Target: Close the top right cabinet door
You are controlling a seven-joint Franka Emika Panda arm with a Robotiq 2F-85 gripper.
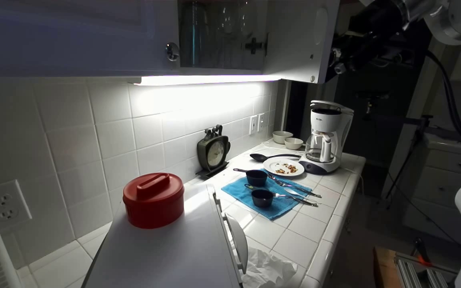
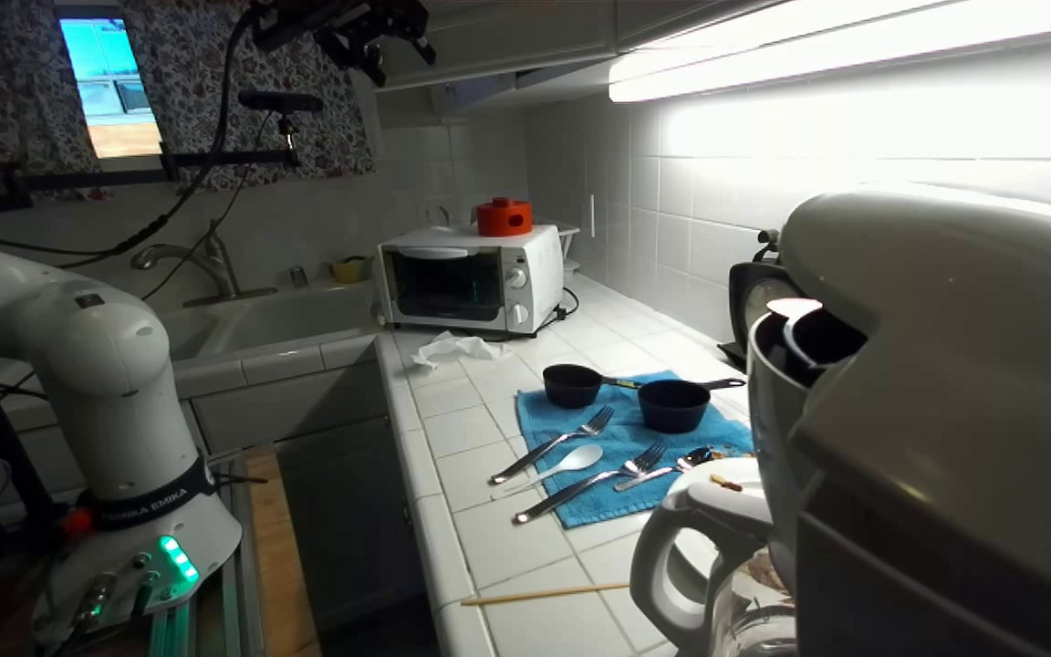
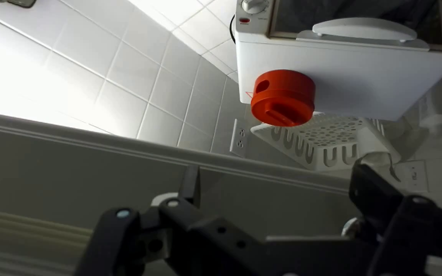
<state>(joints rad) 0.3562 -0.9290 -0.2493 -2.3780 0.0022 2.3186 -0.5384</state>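
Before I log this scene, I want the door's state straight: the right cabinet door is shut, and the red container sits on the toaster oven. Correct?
Not quite: the right cabinet door stands open, with glassware showing inside, in an exterior view. The red container does sit on the toaster oven.

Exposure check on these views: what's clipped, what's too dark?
In both exterior views, the under-cabinet light clips white, washing out nearby wall tiles; in an exterior view, the open cabinet door is readable, the background beyond the coffee maker near black; in the wrist view, tiles at left clip, the hand looks dark.
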